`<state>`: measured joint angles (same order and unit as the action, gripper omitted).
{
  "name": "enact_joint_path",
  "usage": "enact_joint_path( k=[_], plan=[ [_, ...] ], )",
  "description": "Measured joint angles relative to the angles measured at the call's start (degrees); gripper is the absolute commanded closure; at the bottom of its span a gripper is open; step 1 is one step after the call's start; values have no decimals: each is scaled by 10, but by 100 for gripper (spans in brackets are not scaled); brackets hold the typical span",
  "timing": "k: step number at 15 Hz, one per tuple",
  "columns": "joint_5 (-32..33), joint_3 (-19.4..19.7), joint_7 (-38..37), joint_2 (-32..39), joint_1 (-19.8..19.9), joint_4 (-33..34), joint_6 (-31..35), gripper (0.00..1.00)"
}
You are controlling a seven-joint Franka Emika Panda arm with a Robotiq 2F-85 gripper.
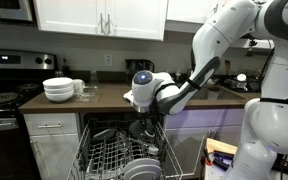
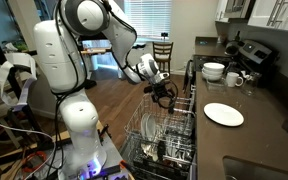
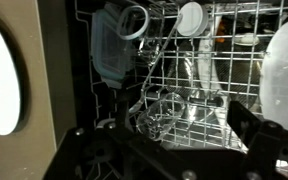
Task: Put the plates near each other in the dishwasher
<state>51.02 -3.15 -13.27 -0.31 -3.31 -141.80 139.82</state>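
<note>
The gripper (image 2: 167,95) hangs just above the dishwasher (image 2: 174,140), over its pulled-out wire rack (image 1: 119,155), and its jaws stand wide apart with nothing between them. One white plate (image 2: 224,114) lies flat on the counter (image 2: 264,125) beside the dishwasher, while a second plate (image 3: 284,70) seems to stand among the wires inside the dishwasher. A stack of bowls (image 1: 59,90) sits on the counter, further from the dishwasher
</note>
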Motion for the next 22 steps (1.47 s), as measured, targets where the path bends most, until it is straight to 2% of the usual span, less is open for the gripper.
enact_joint_path(
  k=[4, 7, 14, 18, 22],
  plan=[
    [135, 12, -121, -2, 3, 2, -16, 0],
    [213, 15, -199, -2, 3, 7, -48, 0],
    [216, 15, -223, -2, 2, 7, -57, 0],
    [229, 8, -261, -2, 0, 15, -104, 0],
    [232, 0, -267, 2, -5, 39, -154, 0]
  ],
)
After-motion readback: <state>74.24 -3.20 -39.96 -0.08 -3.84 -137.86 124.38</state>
